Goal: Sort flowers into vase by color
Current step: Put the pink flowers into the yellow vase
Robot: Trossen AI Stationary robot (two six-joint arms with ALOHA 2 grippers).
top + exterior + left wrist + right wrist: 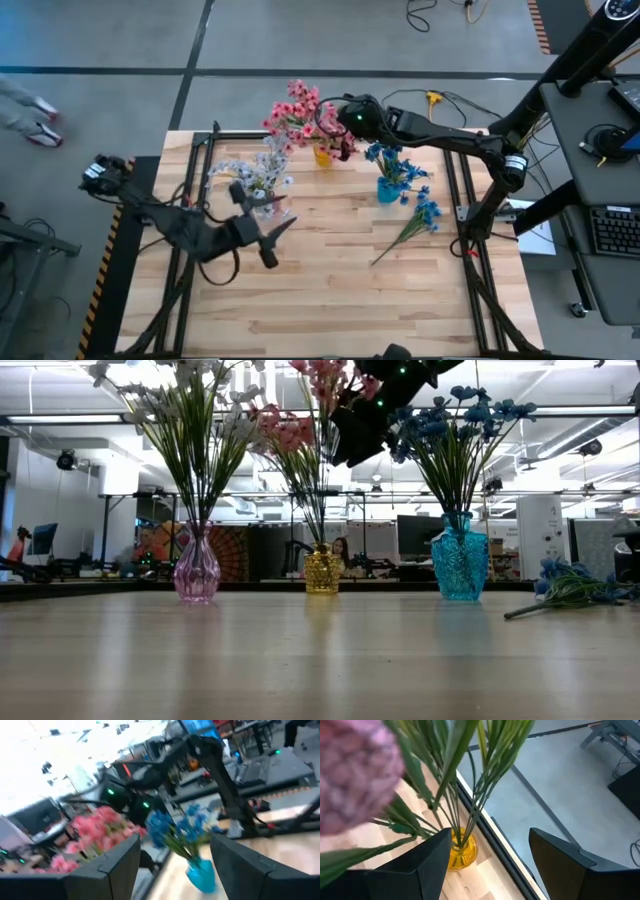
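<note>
Three vases stand in a row at the far side of the table. A pink vase [197,570] holds white-lavender flowers [255,172]. A yellow vase [322,570] holds pink flowers [298,112]. A blue vase [460,565] holds blue flowers [392,165]. One blue sprig [415,222] lies flat on the table near the right edge. My right gripper [338,138] hangs open just above the yellow vase [462,852], among the pink flowers' stems [470,795]; it holds nothing. My left gripper [280,240] is open and empty, near the pink vase.
The loose blue sprig also shows in the low view [570,588], at the right. Black frame rails [200,160] run along the table's left, far and right edges. The near half of the wooden table [330,300] is bare board.
</note>
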